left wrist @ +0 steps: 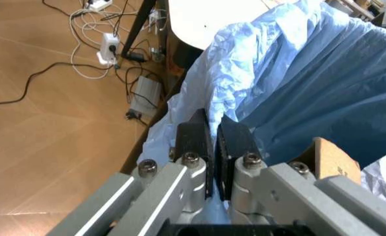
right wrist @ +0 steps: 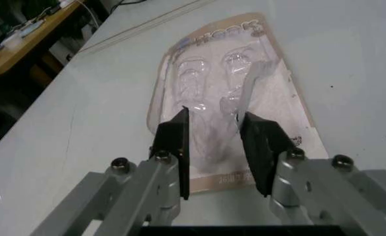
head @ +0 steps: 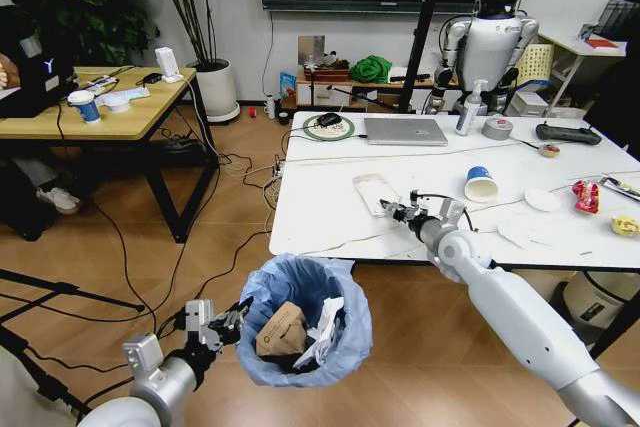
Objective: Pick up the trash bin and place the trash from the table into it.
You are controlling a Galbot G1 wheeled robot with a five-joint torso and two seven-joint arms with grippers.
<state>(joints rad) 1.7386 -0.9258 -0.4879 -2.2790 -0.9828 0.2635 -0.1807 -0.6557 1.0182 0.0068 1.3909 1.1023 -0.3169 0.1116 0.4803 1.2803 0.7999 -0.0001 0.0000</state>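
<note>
in the head view, the left gripper (head: 232,322) is well above the floor, its jaws pinching the rim of the trash bin (head: 305,322), which hangs just in front of the bench (head: 330,217). the bin has a light-blue bag, and a brown cardboard piece (head: 281,331) and white paper scraps (head: 325,332) sit inside. the right gripper (head: 398,211) reaches over the bench, right at a clear plastic wrapper (head: 374,192). more trash is farther along the bench: a paper cup (head: 481,183) on its side, a white lid (head: 542,200), a red wrapper (head: 585,196) and a yellow wrapper (head: 625,225). in the left wrist view, the jaws are pressed together on the blue bag (left wrist: 278,83) at the rim. in the right wrist view, the jaws are spread, one on each side of the near end of the wrapper (right wrist: 226,93), which lies flat.
</note>
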